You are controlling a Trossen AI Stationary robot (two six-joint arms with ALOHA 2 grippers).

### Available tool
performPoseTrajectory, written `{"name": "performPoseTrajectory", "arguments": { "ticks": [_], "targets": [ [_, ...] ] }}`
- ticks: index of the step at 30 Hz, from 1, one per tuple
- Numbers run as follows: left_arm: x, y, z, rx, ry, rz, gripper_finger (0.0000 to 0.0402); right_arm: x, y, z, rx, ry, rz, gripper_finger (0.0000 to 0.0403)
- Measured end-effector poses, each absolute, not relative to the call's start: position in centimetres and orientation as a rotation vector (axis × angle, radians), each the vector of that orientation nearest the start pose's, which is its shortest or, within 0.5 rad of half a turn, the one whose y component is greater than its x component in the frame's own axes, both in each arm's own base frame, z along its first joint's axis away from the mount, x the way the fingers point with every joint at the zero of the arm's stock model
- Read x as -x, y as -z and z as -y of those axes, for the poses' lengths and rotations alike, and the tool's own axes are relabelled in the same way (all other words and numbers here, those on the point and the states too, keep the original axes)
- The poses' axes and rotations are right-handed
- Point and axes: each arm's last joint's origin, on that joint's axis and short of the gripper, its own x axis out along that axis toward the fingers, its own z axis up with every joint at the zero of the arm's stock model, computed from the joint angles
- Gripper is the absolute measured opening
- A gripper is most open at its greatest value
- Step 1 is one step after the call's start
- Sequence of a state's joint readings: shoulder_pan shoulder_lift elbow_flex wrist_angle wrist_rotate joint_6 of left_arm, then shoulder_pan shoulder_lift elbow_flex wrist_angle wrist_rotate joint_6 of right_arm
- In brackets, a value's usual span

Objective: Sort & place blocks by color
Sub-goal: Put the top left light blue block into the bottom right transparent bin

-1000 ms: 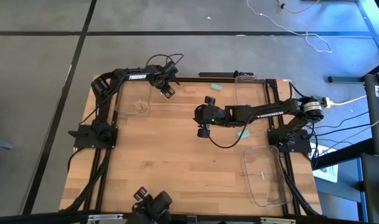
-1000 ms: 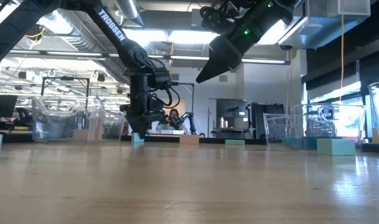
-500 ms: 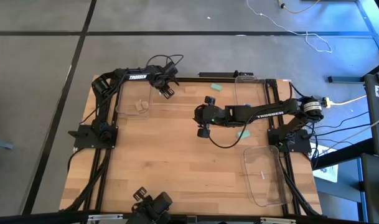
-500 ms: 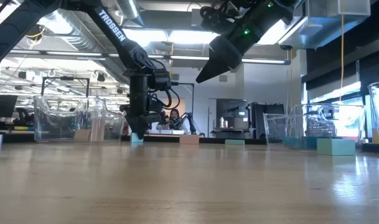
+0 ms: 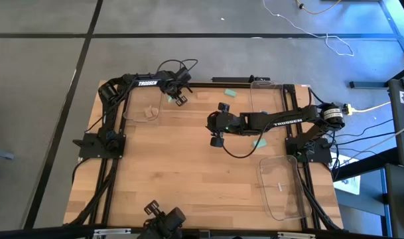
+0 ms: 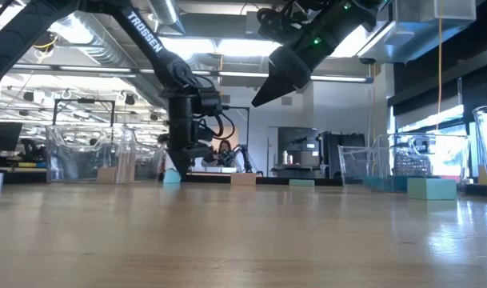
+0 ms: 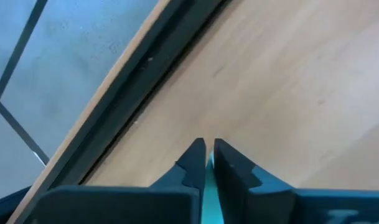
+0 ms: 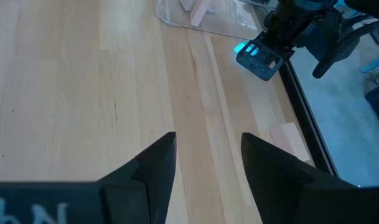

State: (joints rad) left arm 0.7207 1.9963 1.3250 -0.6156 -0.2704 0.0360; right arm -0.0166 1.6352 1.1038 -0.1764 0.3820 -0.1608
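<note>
We see the left gripper [image 7: 206,163] clenched on a mint green block [image 7: 211,202], a thin sliver between its fingers, long axis hidden. It reaches down to the table [image 5: 188,172] near the far rim, just beside a clear tray [image 5: 142,109] holding tan blocks [image 5: 148,113]. The right gripper [image 8: 205,162] hangs released above bare mid-table, well apart.

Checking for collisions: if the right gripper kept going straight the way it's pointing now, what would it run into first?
Nothing close: the right gripper looks over bare table. Farther along, roughly in line, is the left gripper beside a clear tray; depth is hard to judge.
</note>
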Motion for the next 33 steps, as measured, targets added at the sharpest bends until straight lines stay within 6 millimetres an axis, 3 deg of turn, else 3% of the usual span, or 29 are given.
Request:
{"name": "performPoseTrajectory", "arguments": {
  "ticks": [5, 19, 33],
  "targets": [
    [-28.9, -15.0, -25.7, 0.255, -0.81, -1.314, 0.0002, -35.0, -23.3, 1.7, 0.281, 0.325, -0.731, 0.0181],
    [-29.7, -16.3, -25.8, 0.168, -0.656, -1.338, 0.0061, -35.0, -23.3, 1.7, 0.282, 0.326, -0.731, 0.0181],
    [-29.6, -16.3, -25.6, 0.177, -0.67, -1.357, 0.0089, -35.0, -23.3, 1.7, 0.283, 0.327, -0.731, 0.0181]
  ]
}}
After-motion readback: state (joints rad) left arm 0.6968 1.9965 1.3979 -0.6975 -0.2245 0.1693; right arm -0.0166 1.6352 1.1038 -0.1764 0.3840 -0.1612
